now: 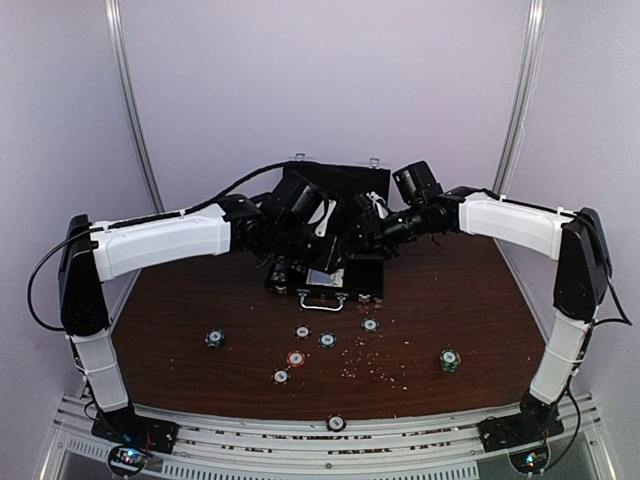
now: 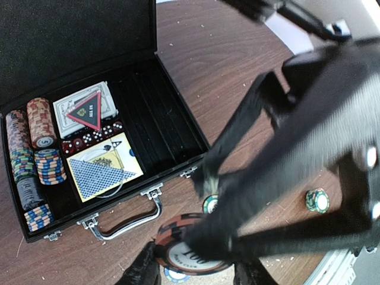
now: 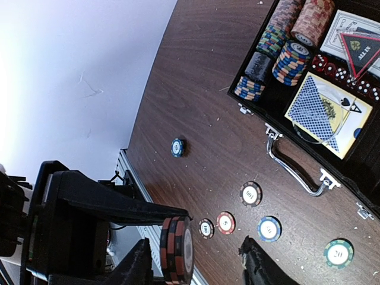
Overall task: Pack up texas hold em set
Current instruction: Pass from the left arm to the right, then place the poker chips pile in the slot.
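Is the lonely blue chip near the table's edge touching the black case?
Apart. The right wrist view shows the blue chip lying alone, with a wide strip of bare table between it and the case.

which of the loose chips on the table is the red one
The red chip, in the cluster in front of the case handle. It alone has a red face; the rest are blue, green or dark.

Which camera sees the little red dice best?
Left wrist: the whole row of red dice shows inside the open case. Right wrist shows them near its edge; top external hides them behind the arms.
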`<act>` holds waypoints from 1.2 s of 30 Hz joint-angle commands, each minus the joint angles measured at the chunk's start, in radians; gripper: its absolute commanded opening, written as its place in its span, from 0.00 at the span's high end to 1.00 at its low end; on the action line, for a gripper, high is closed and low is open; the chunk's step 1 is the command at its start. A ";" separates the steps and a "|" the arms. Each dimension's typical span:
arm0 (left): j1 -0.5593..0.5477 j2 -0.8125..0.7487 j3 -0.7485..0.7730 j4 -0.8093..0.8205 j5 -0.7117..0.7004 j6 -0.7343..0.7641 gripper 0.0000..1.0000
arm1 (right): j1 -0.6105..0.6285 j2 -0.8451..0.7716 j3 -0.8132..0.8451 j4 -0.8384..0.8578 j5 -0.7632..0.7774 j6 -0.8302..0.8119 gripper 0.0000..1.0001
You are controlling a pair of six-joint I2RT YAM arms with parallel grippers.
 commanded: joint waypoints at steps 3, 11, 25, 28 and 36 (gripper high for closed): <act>-0.006 -0.002 -0.003 0.050 0.005 0.004 0.73 | 0.033 0.031 0.065 -0.074 -0.034 -0.083 0.52; -0.006 -0.012 -0.010 0.050 -0.014 0.000 0.64 | 0.050 0.041 0.102 -0.144 0.104 -0.174 0.95; 0.103 -0.175 -0.220 0.041 -0.107 -0.121 0.30 | 0.050 0.022 0.029 0.111 0.349 -0.307 1.00; 0.200 -0.196 -0.281 0.066 -0.021 -0.167 0.29 | 0.050 0.051 0.038 0.187 0.332 -0.375 1.00; 0.420 -0.112 -0.286 0.099 0.206 -0.178 0.31 | 0.074 0.209 0.162 0.256 0.278 -0.488 1.00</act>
